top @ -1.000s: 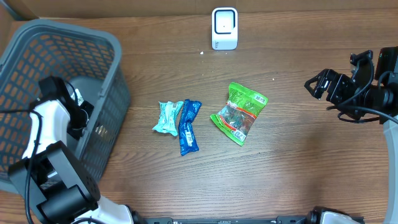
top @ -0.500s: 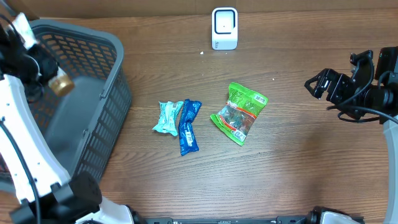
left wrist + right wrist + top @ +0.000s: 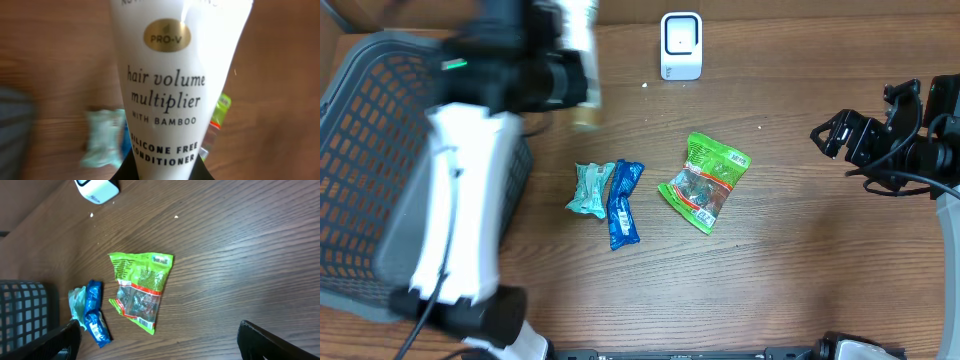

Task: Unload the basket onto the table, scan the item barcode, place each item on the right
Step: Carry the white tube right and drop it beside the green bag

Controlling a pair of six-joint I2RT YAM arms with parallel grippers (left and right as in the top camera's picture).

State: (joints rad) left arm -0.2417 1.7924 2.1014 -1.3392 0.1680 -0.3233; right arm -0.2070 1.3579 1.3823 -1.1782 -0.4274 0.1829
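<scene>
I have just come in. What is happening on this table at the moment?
The left gripper is shut on a white conditioner tube and holds it in the air between the grey basket and the small white scanner. That arm looks blurred, so it appears to be moving. The tube is not yet in front of the scanner. The right gripper is open and empty at the right side. A green packet, a blue packet and a pale teal packet lie on the table.
</scene>
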